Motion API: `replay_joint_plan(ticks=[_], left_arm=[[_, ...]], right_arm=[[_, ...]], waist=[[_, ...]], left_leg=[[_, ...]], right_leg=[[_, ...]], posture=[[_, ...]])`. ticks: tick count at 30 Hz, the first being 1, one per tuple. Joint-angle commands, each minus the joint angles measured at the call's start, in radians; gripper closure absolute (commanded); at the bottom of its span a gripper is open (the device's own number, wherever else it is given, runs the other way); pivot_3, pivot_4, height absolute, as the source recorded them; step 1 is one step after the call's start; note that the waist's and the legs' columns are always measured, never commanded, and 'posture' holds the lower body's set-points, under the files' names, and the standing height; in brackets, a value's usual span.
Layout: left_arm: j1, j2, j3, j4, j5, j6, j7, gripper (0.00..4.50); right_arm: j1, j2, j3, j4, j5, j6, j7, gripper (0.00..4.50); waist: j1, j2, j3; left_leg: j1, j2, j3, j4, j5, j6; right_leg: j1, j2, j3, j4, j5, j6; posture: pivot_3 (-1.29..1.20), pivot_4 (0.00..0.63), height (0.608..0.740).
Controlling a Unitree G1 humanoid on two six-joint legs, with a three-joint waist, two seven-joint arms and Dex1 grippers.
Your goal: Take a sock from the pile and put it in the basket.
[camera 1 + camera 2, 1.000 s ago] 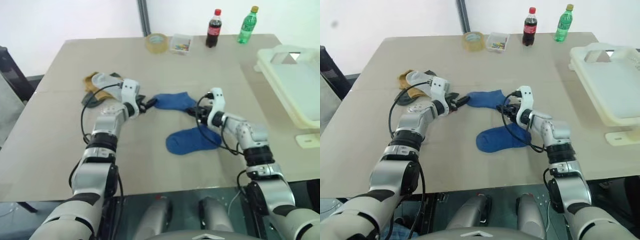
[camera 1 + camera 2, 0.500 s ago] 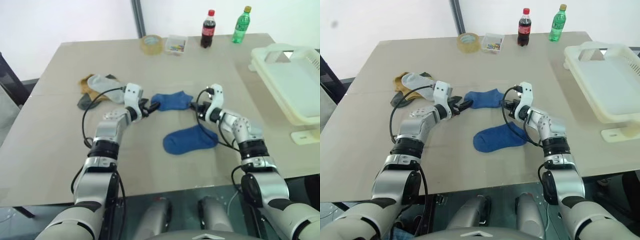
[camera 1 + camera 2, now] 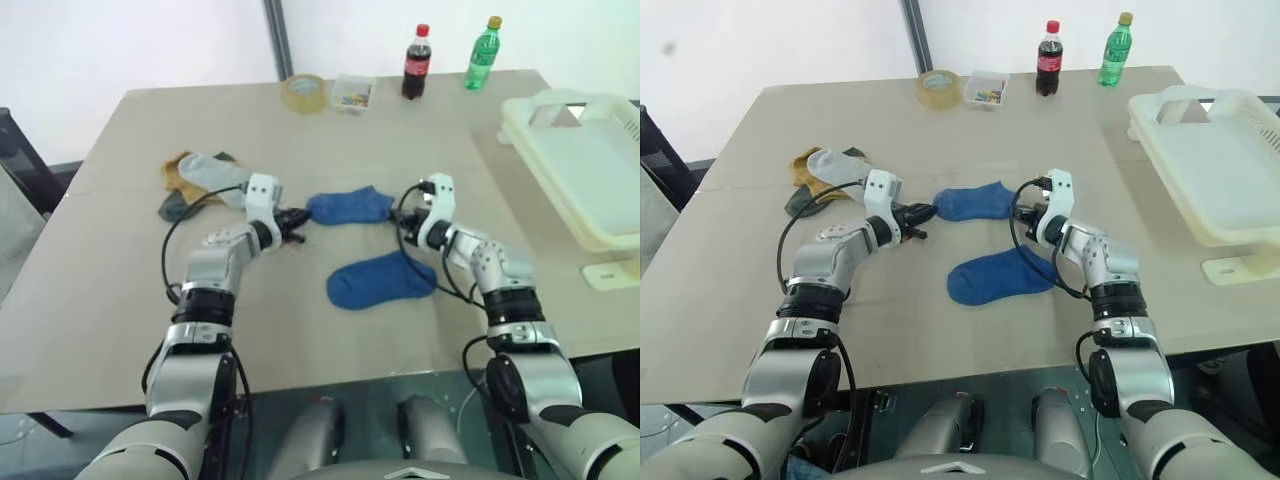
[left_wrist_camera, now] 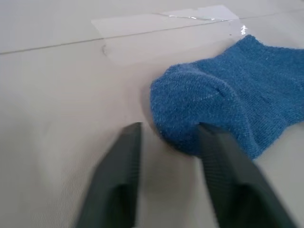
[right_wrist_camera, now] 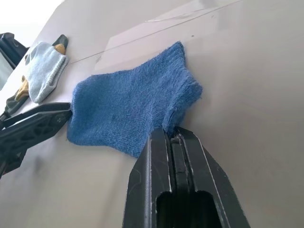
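Right hand has its fingers pinched tight on the cuff edge of the far blue sock. That sock lies flat on the tabletop between the two hands.

Left hand is at the sock's opposite, toe end. There's a narrow gap between its fingers with nothing in it. The toe sits just against one finger, not gripped.

Near blue sock is flat on the tabletop, just in front of the far one and under the right forearm. No hand is touching it.

The pile (yellow, light grey, dark grey) is left of the far sock, just behind the left arm.

The basket is at the right edge of the tabletop, well apart from both blue socks.
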Motion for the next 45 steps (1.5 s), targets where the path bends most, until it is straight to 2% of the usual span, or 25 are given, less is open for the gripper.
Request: replay_joint_plan(ticks=[1, 8, 12, 15, 17, 18, 21, 27, 35, 36, 38, 41, 43, 45], left_arm=[[0.033, -0.018, -0.018, -0.017, -0.006, 0.029, -0.004, 4.48], [0.053, -0.043, -0.008, -0.061, -0.029, 0.028, -0.007, 4.48], [0.048, -0.066, 0.064, -0.108, -0.113, 0.043, -0.023, 4.48], [0.045, -0.064, 0.101, -0.115, -0.156, 0.074, -0.014, 3.74], [0.037, -0.068, 0.136, -0.103, -0.181, 0.094, 0.020, 2.88], [0.032, -0.073, 0.154, -0.096, -0.197, 0.110, 0.037, 2.27], [0.024, -0.101, 0.212, -0.101, -0.281, 0.189, 0.063, 1.00], [0.026, -0.137, 0.313, -0.115, -0.413, 0.314, 0.133, 1.00], [0.032, -0.117, 0.296, -0.104, -0.402, 0.330, 0.167, 1.00], [0.033, -0.115, 0.292, -0.103, -0.399, 0.330, 0.168, 1.50], [0.038, -0.113, 0.286, -0.104, -0.398, 0.329, 0.169, 2.07], [0.047, -0.110, 0.282, -0.109, -0.400, 0.328, 0.172, 3.61], [0.051, -0.110, 0.281, -0.112, -0.403, 0.327, 0.174, 4.34], [0.054, -0.109, 0.280, -0.112, -0.404, 0.326, 0.176, 4.34]], right_arm=[[0.010, -0.003, 0.010, -0.043, -0.003, 0.012, 0.011, 4.50], [0.013, -0.003, 0.022, -0.053, -0.004, 0.017, 0.021, 4.50], [0.016, -0.004, 0.029, -0.048, -0.015, 0.007, 0.026, 4.50], [0.016, -0.003, 0.030, -0.047, -0.020, 0.005, 0.027, 4.50], [0.019, -0.001, 0.030, -0.048, -0.021, 0.004, 0.026, 4.50], [0.020, 0.000, 0.031, -0.048, -0.022, 0.003, 0.025, 4.50], [0.021, 0.005, 0.032, -0.049, -0.025, 0.000, 0.023, 4.50], [0.027, 0.011, 0.028, -0.058, -0.028, -0.004, 0.020, 4.50], [0.026, 0.019, 0.029, -0.052, -0.033, -0.016, 0.021, 4.50], [0.025, 0.021, 0.029, -0.050, -0.034, -0.017, 0.022, 4.50], [0.025, 0.024, 0.030, -0.048, -0.036, -0.020, 0.022, 4.50], [0.025, 0.028, 0.031, -0.049, -0.036, -0.022, 0.022, 4.50], [0.025, 0.030, 0.031, -0.049, -0.036, -0.023, 0.023, 4.50], [0.025, 0.031, 0.030, -0.049, -0.036, -0.023, 0.023, 4.50]], waist=[[0.000, 0.000, 0.000], [0.001, 0.001, -0.001], [0.001, 0.001, -0.001], [-0.002, 0.001, -0.001], [-0.004, 0.001, -0.001], [-0.004, 0.001, -0.001], [-0.004, 0.001, -0.002], [-0.006, 0.001, -0.002], [-0.006, 0.001, -0.002], [-0.006, 0.001, -0.002], [-0.007, 0.001, -0.002], [-0.007, 0.001, -0.001], [-0.006, 0.001, -0.002], [-0.007, 0.001, -0.002]], left_leg=[[0.000, 0.000, 0.000, 0.000, 0.000, 0.000], [0.000, 0.000, 0.000, 0.000, 0.000, 0.000], [0.000, 0.000, 0.000, 0.000, 0.000, 0.000], [0.000, 0.000, 0.000, 0.000, 0.000, 0.000], [0.000, 0.000, 0.000, 0.000, 0.000, 0.000], [0.000, 0.000, 0.000, 0.000, 0.000, 0.000], [0.000, 0.000, 0.000, 0.000, 0.000, 0.000], [0.000, 0.000, 0.000, 0.000, 0.000, 0.000], [0.000, 0.000, 0.000, 0.000, 0.000, 0.000], [0.000, 0.000, 0.000, 0.000, 0.000, 0.000], [0.000, 0.000, 0.000, 0.000, 0.000, 0.000], [0.000, 0.000, 0.001, 0.000, 0.000, 0.000], [0.000, 0.000, 0.001, 0.000, 0.000, 0.000], [0.000, 0.000, 0.001, 0.000, 0.000, 0.000]], right_leg=[[0.000, 0.000, 0.000, 0.000, 0.000, 0.000], [0.000, 0.000, 0.000, 0.000, 0.000, 0.000], [0.000, 0.000, 0.000, 0.000, 0.000, 0.000], [0.000, 0.000, 0.000, 0.000, 0.000, 0.000], [-0.001, 0.000, 0.000, 0.000, 0.000, 0.000], [-0.001, 0.000, 0.000, 0.000, 0.000, 0.000], [0.000, 0.000, 0.000, 0.000, 0.000, 0.000], [-0.001, 0.000, 0.000, 0.000, 0.000, 0.000], [-0.001, 0.000, 0.001, 0.000, 0.000, 0.000], [-0.001, 0.000, 0.001, 0.000, 0.000, 0.000], [-0.001, 0.000, 0.001, 0.000, 0.000, 0.000], [-0.001, 0.000, 0.001, 0.000, 0.000, 0.000], [-0.001, 0.000, 0.001, 0.000, 0.000, 0.000], [-0.001, 0.000, 0.002, 0.000, 0.000, 0.000]], posture=[[0.00, 0.150, 0.740], [0.00, 0.150, 0.740], [0.00, 0.150, 0.740], [0.00, 0.150, 0.740], [0.00, 0.150, 0.740], [0.00, 0.150, 0.740], [0.00, 0.150, 0.740], [0.00, 0.150, 0.740], [0.00, 0.150, 0.740], [0.00, 0.150, 0.740], [0.00, 0.150, 0.740], [0.00, 0.150, 0.740], [0.00, 0.150, 0.740], [0.00, 0.150, 0.740]])
